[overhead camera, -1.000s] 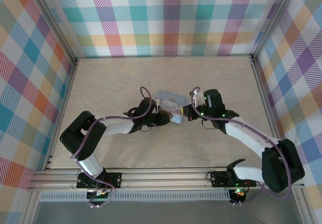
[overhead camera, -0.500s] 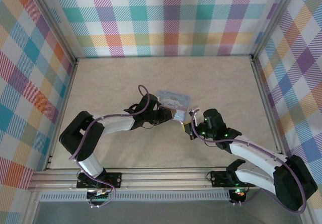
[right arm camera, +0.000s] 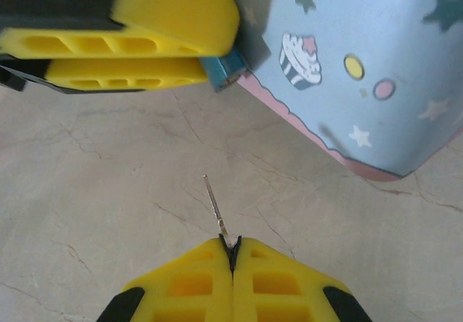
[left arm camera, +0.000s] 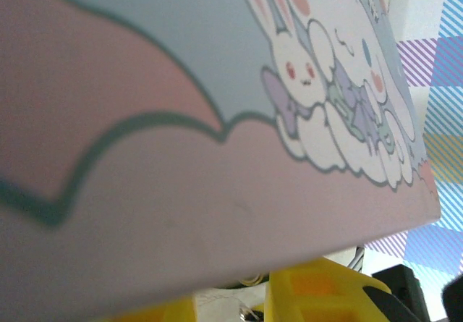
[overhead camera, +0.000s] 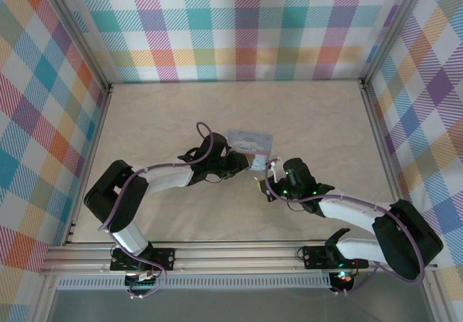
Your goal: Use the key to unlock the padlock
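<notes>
**A:** So, how far along is the unlocking?

**B:** Partway, by my reading. Both things are picked up, but they have not met. The right end effector [right arm camera: 231,244] has its 2 yellow fingers pressed together, pinching the key [right arm camera: 214,205] at its base. The left end effector [right arm camera: 214,54] has its fingers nearly together, clamped on the padlock [right arm camera: 226,73], a small blue block poking out past the fingertips.

**A:** Where does the padlock sit?

**B:** It is right against the corner of a pale blue tin [right arm camera: 362,61] printed with stars and a cupcake, which stands on the marbled beige table [right arm camera: 94,177]. I cannot tell whether the padlock is fastened to the tin or only beside it.

**A:** And the key, which way does it point?

**B:** It is a thin dark sliver. In the right wrist view its long axis runs from the fingertips upward and slightly left, with the free tip leading. That aims it roughly toward the padlock, a little to the left of it. Bare table shows between the tip and the padlock, so they are near but apart.

**A:** What is left?

**B:** Lining the tip up with the keyhole, pushing it in, turning it and freeing the shackle. The keyhole is too small to make out, so I cannot say which face it is on.
</notes>
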